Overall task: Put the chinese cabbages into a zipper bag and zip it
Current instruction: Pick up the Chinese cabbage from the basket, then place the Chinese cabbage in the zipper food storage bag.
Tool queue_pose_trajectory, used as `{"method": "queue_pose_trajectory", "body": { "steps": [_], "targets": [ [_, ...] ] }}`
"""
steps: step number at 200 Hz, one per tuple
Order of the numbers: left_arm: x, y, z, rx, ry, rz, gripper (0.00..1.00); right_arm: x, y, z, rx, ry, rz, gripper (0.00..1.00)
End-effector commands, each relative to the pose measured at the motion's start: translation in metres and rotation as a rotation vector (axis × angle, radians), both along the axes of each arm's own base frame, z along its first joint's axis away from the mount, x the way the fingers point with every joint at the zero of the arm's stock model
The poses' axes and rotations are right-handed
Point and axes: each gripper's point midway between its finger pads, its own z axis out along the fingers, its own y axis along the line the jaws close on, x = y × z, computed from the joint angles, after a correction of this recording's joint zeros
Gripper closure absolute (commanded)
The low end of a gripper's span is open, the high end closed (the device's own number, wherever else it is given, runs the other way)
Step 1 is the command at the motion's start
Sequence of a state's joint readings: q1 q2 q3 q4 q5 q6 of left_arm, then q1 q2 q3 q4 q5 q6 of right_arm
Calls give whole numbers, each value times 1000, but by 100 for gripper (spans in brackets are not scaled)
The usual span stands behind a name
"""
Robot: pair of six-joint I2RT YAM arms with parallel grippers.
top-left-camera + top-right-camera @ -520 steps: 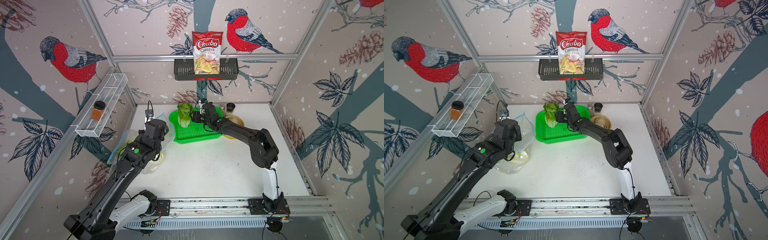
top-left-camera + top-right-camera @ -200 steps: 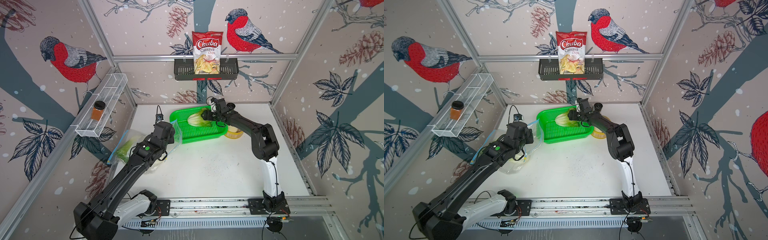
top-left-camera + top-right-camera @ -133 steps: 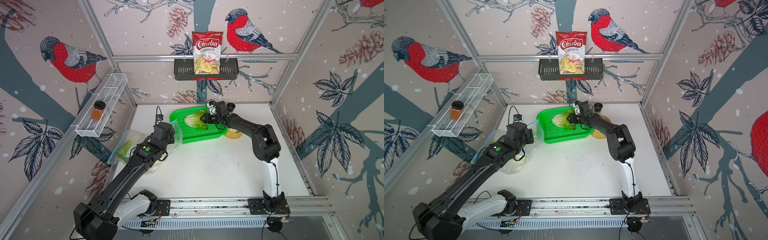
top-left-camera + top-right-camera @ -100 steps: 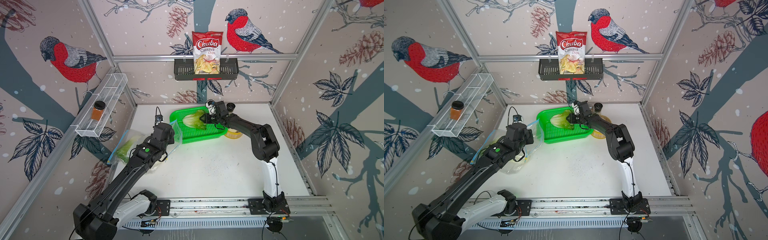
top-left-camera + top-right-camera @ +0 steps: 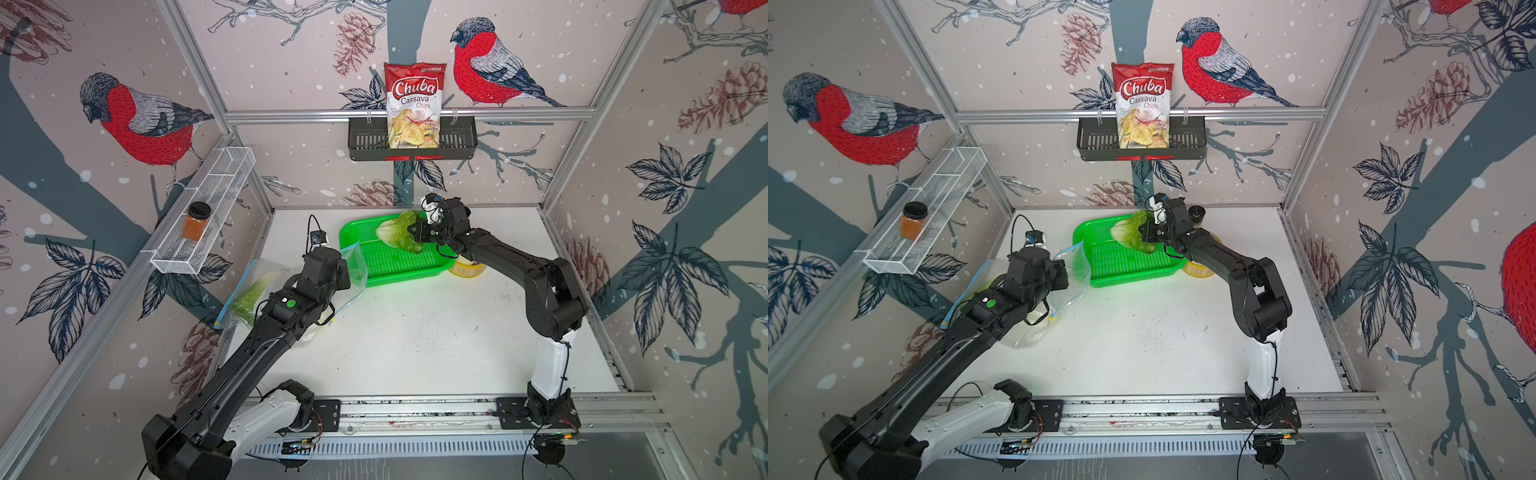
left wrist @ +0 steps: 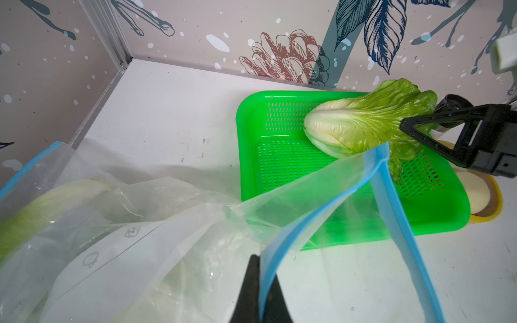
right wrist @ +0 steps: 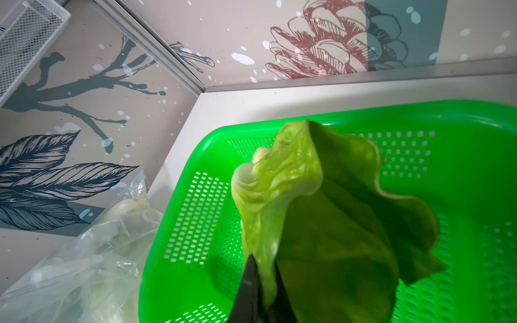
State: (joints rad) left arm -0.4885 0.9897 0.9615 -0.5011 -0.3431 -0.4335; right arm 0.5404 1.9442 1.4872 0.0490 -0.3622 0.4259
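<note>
One chinese cabbage [image 5: 395, 233] [image 5: 1130, 233] hangs over the back of the green basket, pale base pointing left. My right gripper [image 5: 417, 232] [image 7: 263, 260] is shut on its green leaves [image 7: 282, 195]. I cannot tell if its base touches the basket. The clear zipper bag [image 5: 353, 266] [image 6: 145, 223] lies at the table's left with its blue-edged mouth raised toward the basket. My left gripper [image 5: 1064, 269] [image 6: 261, 263] is shut on that blue rim [image 6: 307, 221]. Another cabbage [image 5: 251, 293] [image 6: 36, 207] lies inside the bag.
The green mesh basket [image 5: 374, 277] [image 5: 1125, 279] [image 6: 251, 156] sits at the back centre, with a yellow bowl of pale things at its right corner. A small dark jar [image 5: 1196, 214] stands behind the right arm. On the walls hang a chips rack [image 5: 411, 143] and a wire shelf [image 5: 203, 216].
My right gripper's jaws have closed on the cabbage's leaves in the basket, and the head has swung about a quarter turn, its base now pointing left. The left arm has moved down and sideways, holding the bag's rim up.
</note>
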Motion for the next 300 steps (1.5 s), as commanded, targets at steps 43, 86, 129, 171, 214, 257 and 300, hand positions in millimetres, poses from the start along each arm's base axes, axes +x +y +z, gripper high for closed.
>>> {"method": "queue_pose_trajectory", "body": {
  "steps": [43, 86, 129, 171, 214, 257, 300],
  "targets": [
    [-22, -33, 10, -74, 4, -87, 100, -40, -26, 55, 45, -101, -79, 100],
    [-34, -52, -3, -157, 33, -138, 100, -83, -59, 71, 33, -100, -144, 100],
    [-34, -72, -11, -167, 50, -169, 100, -135, -76, 88, -9, -148, -140, 100],
    [-22, -93, -17, -147, 55, -196, 100, -181, -87, 128, 13, -228, -111, 100],
    [-11, -103, -9, -154, 23, -204, 100, -227, -81, 152, 75, -265, -1, 100],
    [-5, -104, -3, -155, 4, -192, 100, -253, -57, 146, 71, -262, 92, 100],
    [-4, -99, 4, -152, -19, -172, 100, -254, -48, 122, -2, -262, 87, 100]
  ]
}}
